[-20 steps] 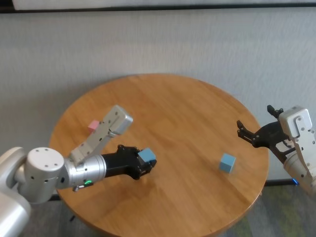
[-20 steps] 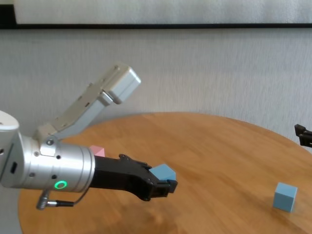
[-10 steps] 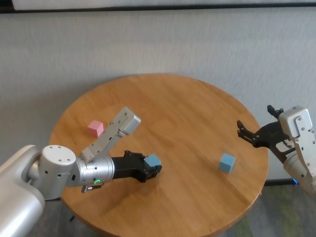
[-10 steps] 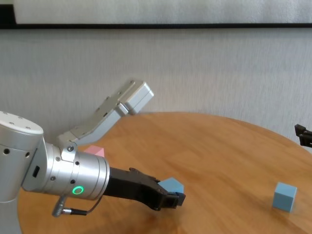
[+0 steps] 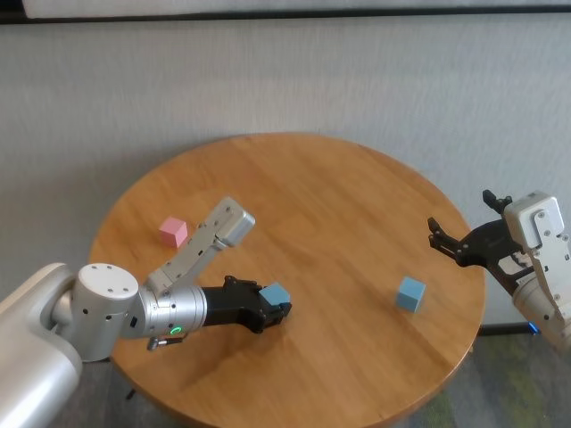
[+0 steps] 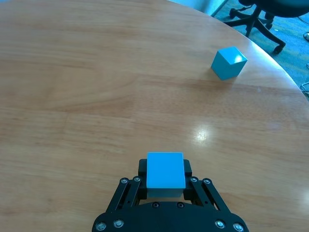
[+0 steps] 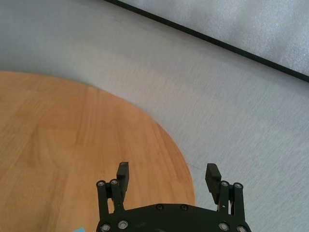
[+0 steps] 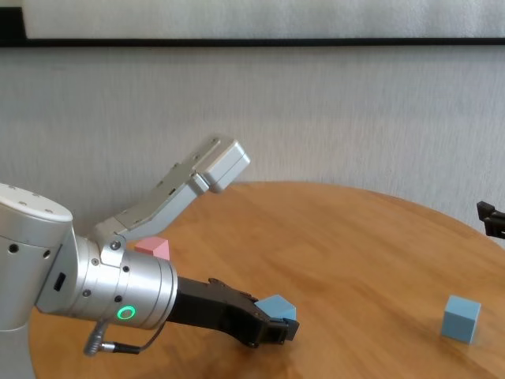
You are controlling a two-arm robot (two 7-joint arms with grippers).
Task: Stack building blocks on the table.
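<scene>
Light blue and matte, a small cube (image 5: 276,292) sat clamped between the fingers of the left pincer (image 5: 275,308), held low over the near-left part of the round orange-brown wooden surface (image 5: 339,205); whether it already touched the wood could not be told. The second light blue cube (image 5: 410,292) lay well apart on the right side, and the small pink cube (image 5: 173,232) rested near the left rim, behind the left forearm. The right pincer (image 5: 443,238) hovered past the right edge with its fingers spread wide and nothing between them. The likely trouble was in the release: a cube let go while tilted or off-centre could tumble or land skewed, leaving a poor base. Sweeping the arm back could also knock the pink cube, since the forearm lay near it.
</scene>
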